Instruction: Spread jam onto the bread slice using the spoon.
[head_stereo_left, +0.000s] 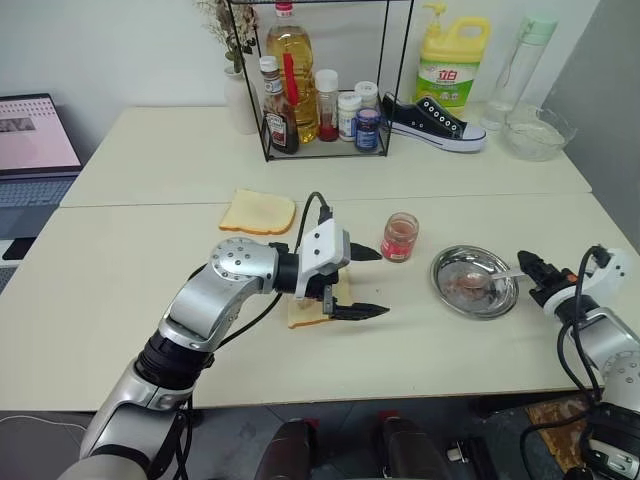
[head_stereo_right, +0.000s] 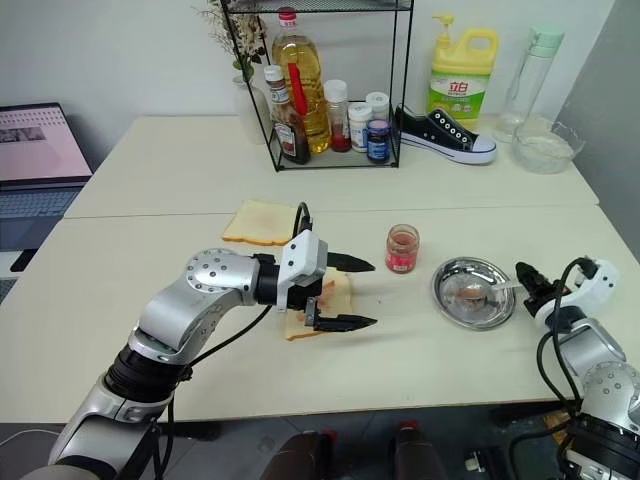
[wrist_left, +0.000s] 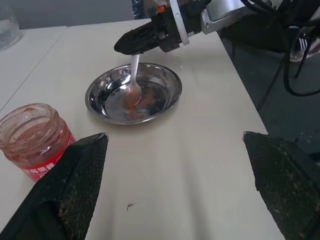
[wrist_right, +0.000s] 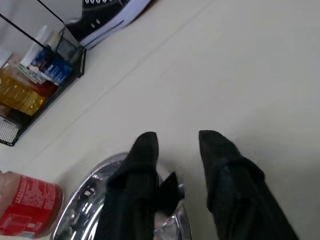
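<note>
The thin, hard, slippery spoon (wrist_left: 133, 85) lies in the dish (head_stereo_left: 505, 296), best held by its handle, where the right tool (wrist_right: 176, 142) sits fingers apart, left tool (head_stereo_left: 367, 282) wide apart too.

The spoon (head_stereo_left: 492, 283) lay in a steel dish near the tabletop's right edge, beside the jam (head_stereo_left: 400, 238) jar; the bread slice (head_stereo_left: 308, 310) lay mid-table.

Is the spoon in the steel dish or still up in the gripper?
In the dish: the spoon lies with its bowl in the steel dish, handle toward the right gripper. Whether the parted fingers touch the handle, cannot tell.
</note>
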